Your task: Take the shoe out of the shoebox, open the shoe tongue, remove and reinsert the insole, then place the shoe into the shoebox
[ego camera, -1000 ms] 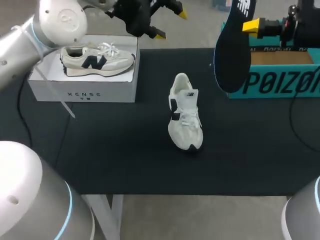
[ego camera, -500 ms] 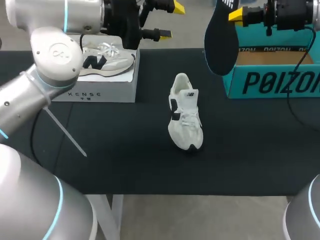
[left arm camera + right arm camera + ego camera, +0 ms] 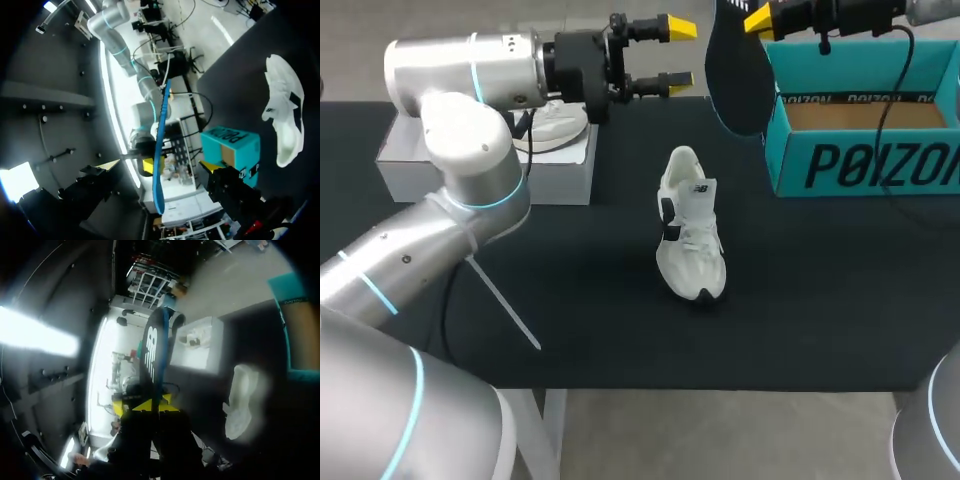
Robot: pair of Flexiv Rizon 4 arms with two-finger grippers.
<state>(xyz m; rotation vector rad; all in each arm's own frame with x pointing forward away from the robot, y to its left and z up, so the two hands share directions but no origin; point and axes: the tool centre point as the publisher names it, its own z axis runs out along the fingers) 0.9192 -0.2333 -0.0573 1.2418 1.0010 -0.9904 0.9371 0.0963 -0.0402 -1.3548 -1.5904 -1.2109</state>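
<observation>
1. Your right gripper point(image 3: 758, 20): the fingers are closed on one side edge of the dark insole point(image 3: 738, 75), one on each face. It is held in the air at the near-left corner of the teal shoebox point(image 3: 865, 160). The insole hangs down from the yellow tips, clear of the table point(image 3: 570, 300).
2. Your left gripper point(image 3: 678, 53): the fingers are spread wide with nothing between them. It is held in the air just beside the insole, over the far edge of the black table.
3. White sneaker point(image 3: 690, 225): it lies on the table near the middle, toe toward you, out of the shoebox and touching neither gripper.
4. Teal shoebox: it stands at the far right of the table with its top open and brown inside showing.
5. White box point(image 3: 560, 175): it stands at the far left and carries a second sneaker point(image 3: 560, 122), partly hidden by your left arm.
</observation>
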